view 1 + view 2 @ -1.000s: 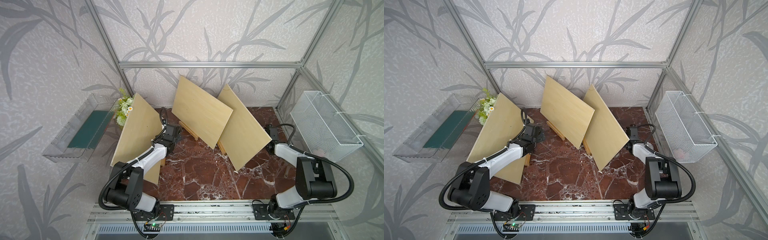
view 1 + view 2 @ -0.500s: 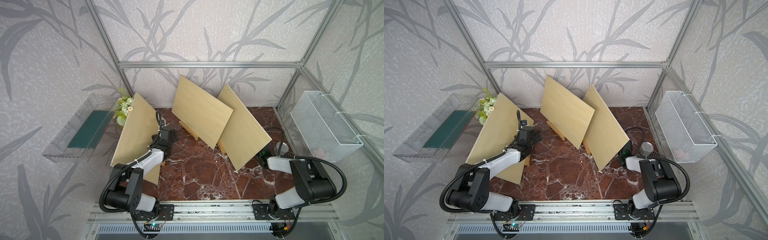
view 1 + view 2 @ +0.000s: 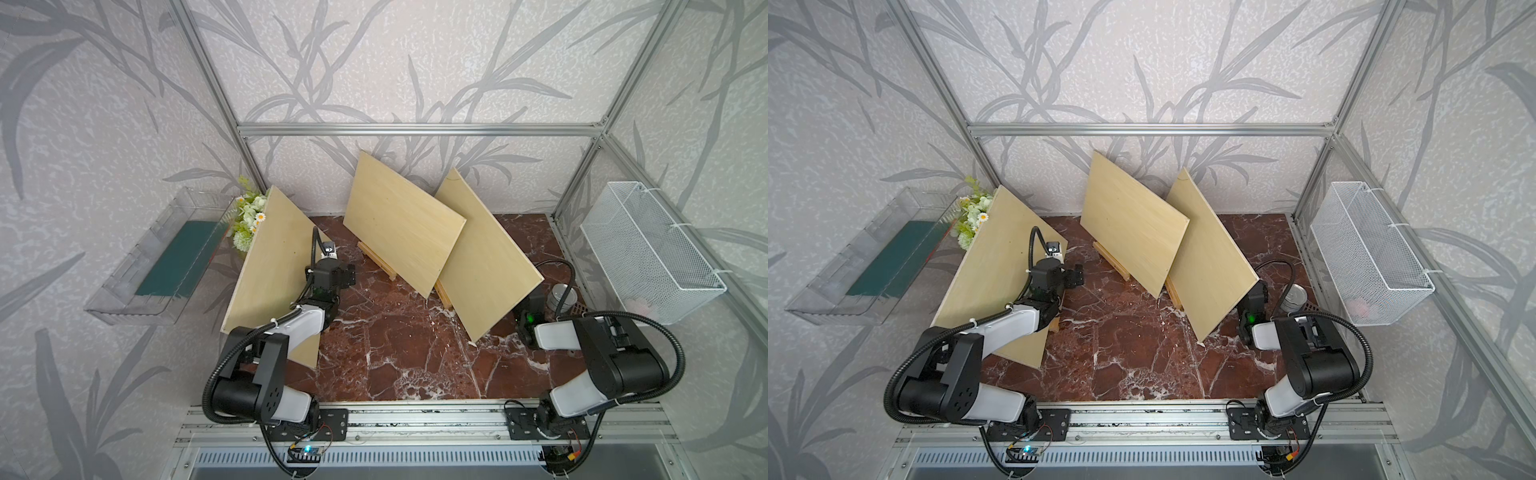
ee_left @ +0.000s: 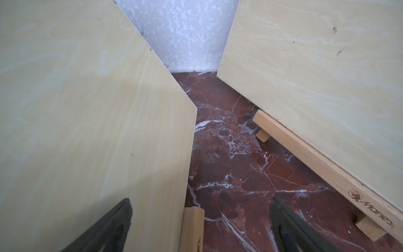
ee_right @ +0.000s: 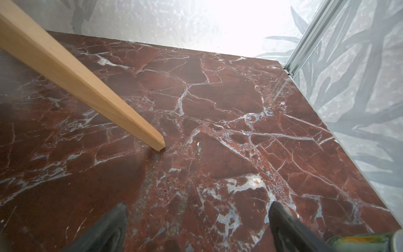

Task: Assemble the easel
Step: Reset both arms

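Red-brown marble veined with white tops the desk [image 3: 395,353], and three small light-wood easels stand on it, each carrying a pale plywood board.

At the desk's left edge the left board [image 3: 270,266] leans back on its easel, and the end of the left ledge [image 4: 192,229] peeps out under the board's edge. The left gripper [image 4: 200,207] hangs right there with its jaws spread wide. One finger [image 4: 109,224] is in front of the board's face, the other is over bare marble, and it holds nothing.

By the back edge stands the middle board [image 3: 399,232]. Its middle ledge [image 4: 316,165] bears a small logo and a script word I read as "Mones", though I'm unsure of the letters. The left ledge has printing too, cut off and unreadable.

Toward the right edge, the right board [image 3: 486,257] screens the right gripper [image 5: 198,206], which sits behind it. Its jaws are equally wide and empty, near the foot of a slanting rear leg [image 5: 87,87] resting on the marble.

These easels look light and stiff. The boards only lean, so a nudge could tip one, and the feet may skate on polished stone. I'd grip a ledge or leg across its thin side, never the board.
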You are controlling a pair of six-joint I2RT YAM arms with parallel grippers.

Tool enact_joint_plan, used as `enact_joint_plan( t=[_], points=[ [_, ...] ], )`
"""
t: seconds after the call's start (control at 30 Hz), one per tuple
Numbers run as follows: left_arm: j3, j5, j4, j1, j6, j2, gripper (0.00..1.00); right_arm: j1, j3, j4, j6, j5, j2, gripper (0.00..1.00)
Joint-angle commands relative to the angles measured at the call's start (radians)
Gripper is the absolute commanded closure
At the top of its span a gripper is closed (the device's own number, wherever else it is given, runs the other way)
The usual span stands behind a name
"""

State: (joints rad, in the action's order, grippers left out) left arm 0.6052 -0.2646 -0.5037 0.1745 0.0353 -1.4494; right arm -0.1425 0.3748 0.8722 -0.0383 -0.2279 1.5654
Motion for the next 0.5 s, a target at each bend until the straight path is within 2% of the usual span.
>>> enact_joint_plan(
  t=[0.0, 0.13, 0.27, 0.33, 0.47],
  points=[
    [-0.060, 0.080, -0.265, -0.016, -0.086, -0.032, 0.01, 0.001, 0.002, 0.056, -0.005, -0.011, -0.004, 0.01],
    [-0.090, 0.077, -0.385, -0.037, -0.076, -0.093, 0.01, 0.001, 0.011, 0.013, -0.002, -0.011, -0.020, 0.01],
    [-0.083, 0.050, -0.411, -0.048, -0.058, -0.141, 0.01, 0.001, 0.013, 0.011, -0.002, -0.010, -0.019, 0.01],
    [-0.088, 0.047, -0.387, -0.048, -0.057, -0.094, 0.01, 0.001, 0.012, 0.016, -0.002, -0.010, -0.018, 0.01],
    [-0.091, 0.017, -0.211, -0.050, -0.053, 0.069, 0.01, 0.001, 0.012, 0.014, -0.002, -0.010, -0.019, 0.01]
  ],
)
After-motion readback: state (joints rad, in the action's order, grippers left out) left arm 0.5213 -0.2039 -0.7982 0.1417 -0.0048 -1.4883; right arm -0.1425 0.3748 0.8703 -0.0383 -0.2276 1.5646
